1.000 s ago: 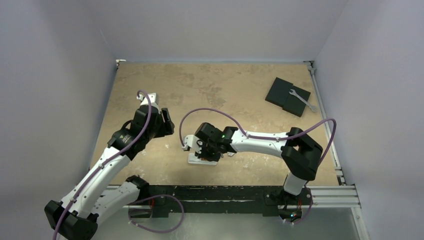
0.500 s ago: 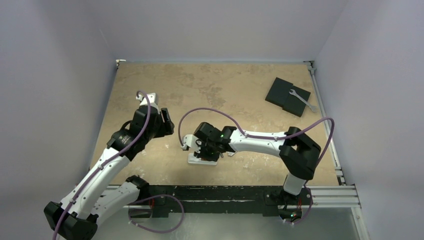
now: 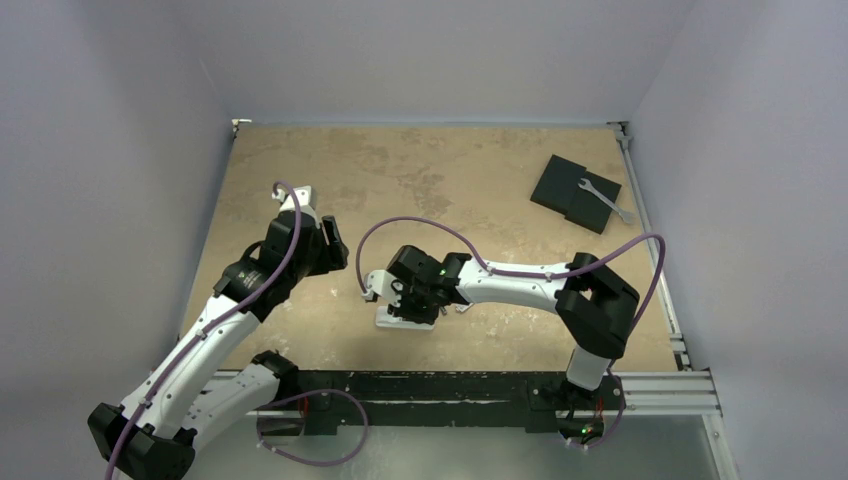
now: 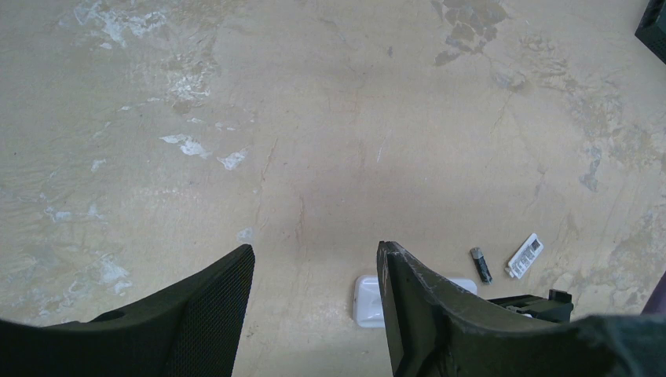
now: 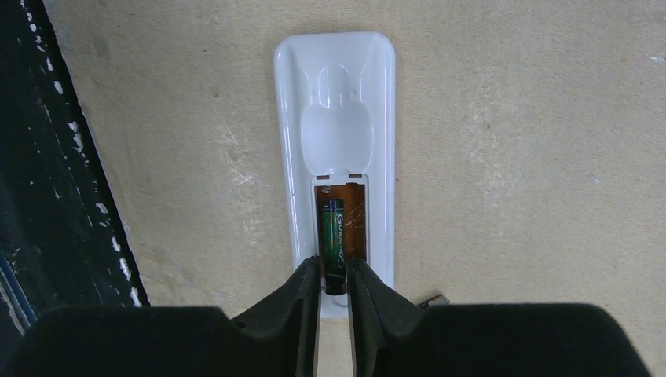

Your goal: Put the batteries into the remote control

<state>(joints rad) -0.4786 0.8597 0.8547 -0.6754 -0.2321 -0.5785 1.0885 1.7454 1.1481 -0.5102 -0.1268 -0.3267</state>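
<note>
Green-labelled, the first battery (image 5: 336, 236) lies in the open bay of the white remote control (image 5: 334, 118), which rests face down on the table (image 5: 510, 157). The right gripper (image 5: 334, 292) straddles the battery's near end, jaws a narrow slit apart; whether they pinch it I cannot tell. The left gripper (image 4: 316, 255) hangs spread and empty. Seating this cell looks like the step in hand. Next, I judge, comes fetching the second battery (image 4: 481, 265), which lies beside a small white ribbed piece (image 4: 525, 256), likely the bay's cover.
</note>
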